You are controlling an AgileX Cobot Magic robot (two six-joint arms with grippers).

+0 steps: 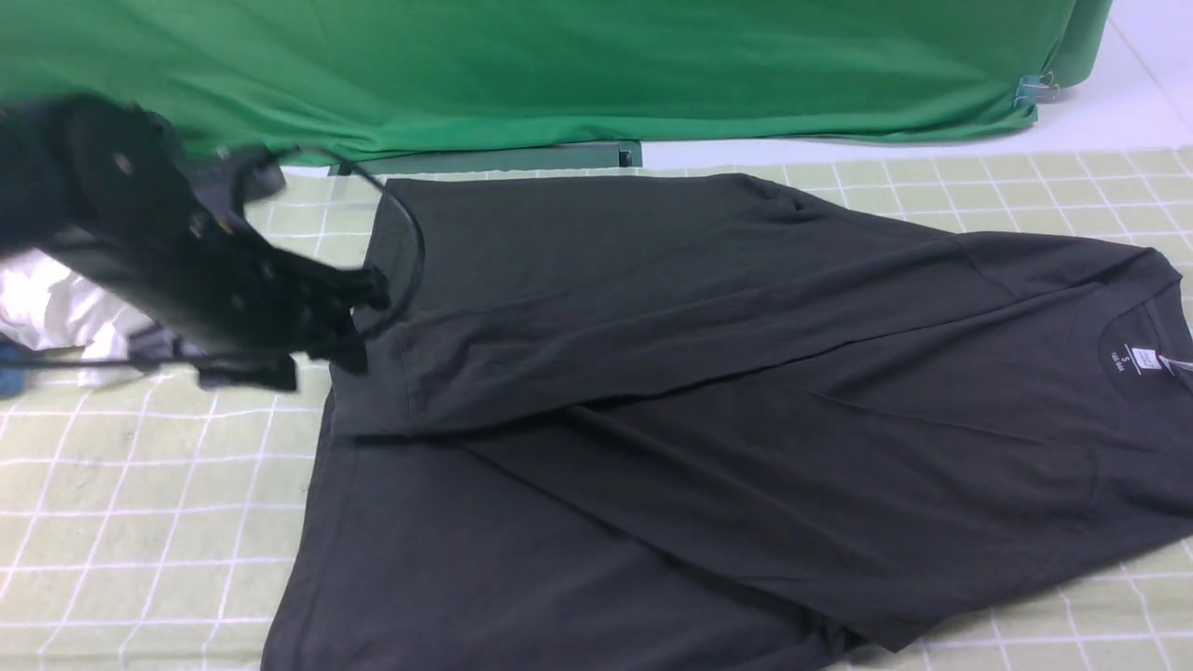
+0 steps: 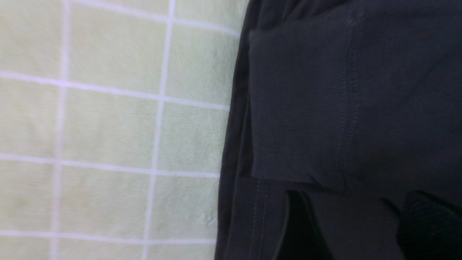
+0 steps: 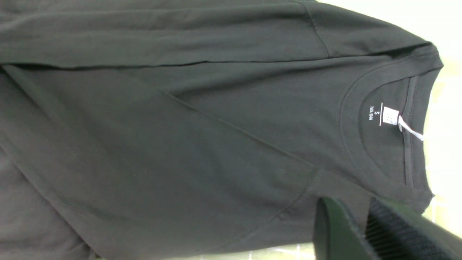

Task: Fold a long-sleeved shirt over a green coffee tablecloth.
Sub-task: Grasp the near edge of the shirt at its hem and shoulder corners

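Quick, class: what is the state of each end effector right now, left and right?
Left end effector: open, over the cuff of the long-sleeved shirt, holding nothing.
Right end effector: over the shirt; part open.
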